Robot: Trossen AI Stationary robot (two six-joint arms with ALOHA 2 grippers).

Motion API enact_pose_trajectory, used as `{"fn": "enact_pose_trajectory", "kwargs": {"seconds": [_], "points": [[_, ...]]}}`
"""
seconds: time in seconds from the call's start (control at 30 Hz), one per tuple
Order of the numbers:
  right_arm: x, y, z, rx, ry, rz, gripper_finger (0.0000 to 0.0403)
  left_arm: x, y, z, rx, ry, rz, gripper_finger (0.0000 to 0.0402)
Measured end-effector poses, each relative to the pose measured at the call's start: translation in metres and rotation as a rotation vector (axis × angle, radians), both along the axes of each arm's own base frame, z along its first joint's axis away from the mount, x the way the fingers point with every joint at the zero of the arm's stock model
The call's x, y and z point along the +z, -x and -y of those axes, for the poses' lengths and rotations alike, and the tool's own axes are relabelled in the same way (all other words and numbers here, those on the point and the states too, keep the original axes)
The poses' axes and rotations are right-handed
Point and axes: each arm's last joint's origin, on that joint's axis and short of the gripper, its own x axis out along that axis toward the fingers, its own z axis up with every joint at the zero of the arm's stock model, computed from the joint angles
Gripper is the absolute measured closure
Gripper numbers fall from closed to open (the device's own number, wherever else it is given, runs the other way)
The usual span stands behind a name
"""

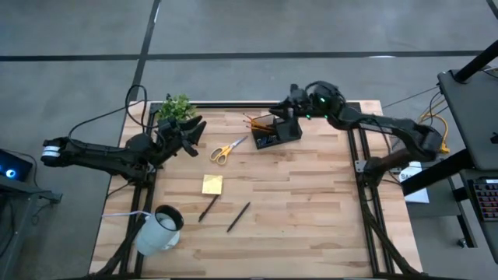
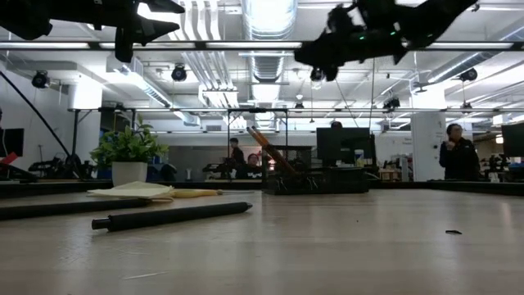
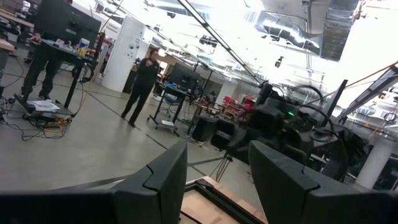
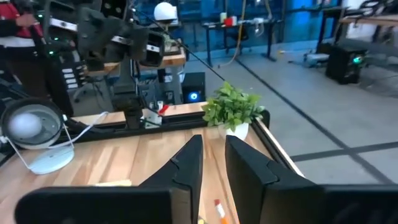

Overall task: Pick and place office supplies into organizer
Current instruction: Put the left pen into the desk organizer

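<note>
High view | right gripper (image 1: 294, 96) above organizer (image 1: 278, 132) | scissors (image 1: 227, 149) apart

Left hand (image 1: 189, 134) raised, fingers parted; right hand (image 1: 293, 99) raised, fingers seemingly nearly together.

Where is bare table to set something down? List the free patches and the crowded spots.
Free: the table's right half, below the organizer and right of the pens. Crowded: the back edge around the plant, scissors and organizer; also between the sticky-note pad and mug.
</note>
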Motion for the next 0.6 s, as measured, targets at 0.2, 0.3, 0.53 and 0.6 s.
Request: {"fn": "enact_pose_trajectory", "kwargs": {"seconds": [0.2, 0.3, 0.53, 0.6], "points": [[-0.007, 0.032, -0.042, -0.089, 0.014, 0.022, 0.0346, 0.0, 0.0, 0.0, 0.0, 0.0, 0.0, 0.0244], [-0.015, 0.043, -0.058, -0.122, -0.012, 0.024, 0.0346, -0.001, -0.001, 0.0, 0.0, 0.0, -0.004, 0.0244], [-0.028, 0.067, -0.084, -0.17, -0.001, 0.051, 0.0346, -0.001, -0.001, 0.0, 0.0, 0.0, -0.009, 0.0244], [-0.032, 0.073, -0.087, -0.171, -0.012, 0.063, 0.0346, -0.001, -0.001, 0.0, 0.0, 0.0, -0.007, 0.0244]]}}
